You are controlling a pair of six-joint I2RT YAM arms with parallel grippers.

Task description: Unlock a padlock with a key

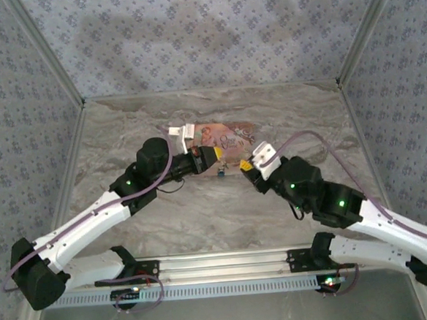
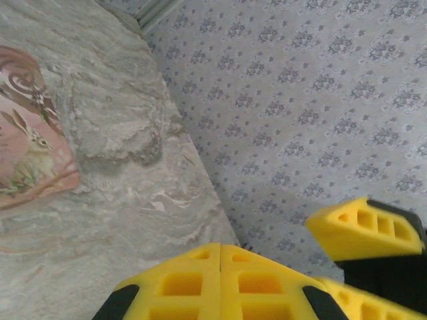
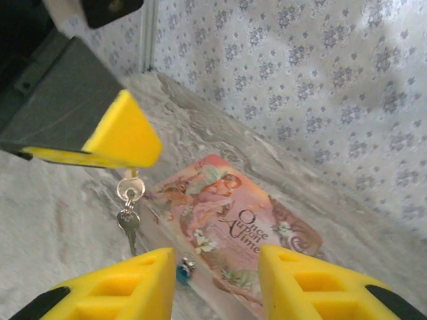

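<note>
Your left gripper (image 3: 137, 147) pinches the key (image 3: 129, 223) by its ring, blade hanging down, just beside the padlock (image 3: 183, 270), with your right gripper (image 3: 215, 260) partly open.

Item 1: flat tabletop (image 1: 202, 212) of marbled grey-beige stone pattern, walled by blue-grey floral-print panels; also seen from the left wrist (image 2: 120, 220) and the right wrist (image 3: 53, 213).
Item 2: flat pink printed box (image 1: 226, 137) with rabbit artwork (image 2: 27, 153) and the title "Once Upon a Time" (image 3: 233, 233), lying face up toward the table's far middle.
Item 3: small dark blue-grey padlock with a silvery loop (image 1: 221, 172), just beside the box's near edge (image 3: 184, 269); apparently resting on the tabletop, contact unclear.
</note>
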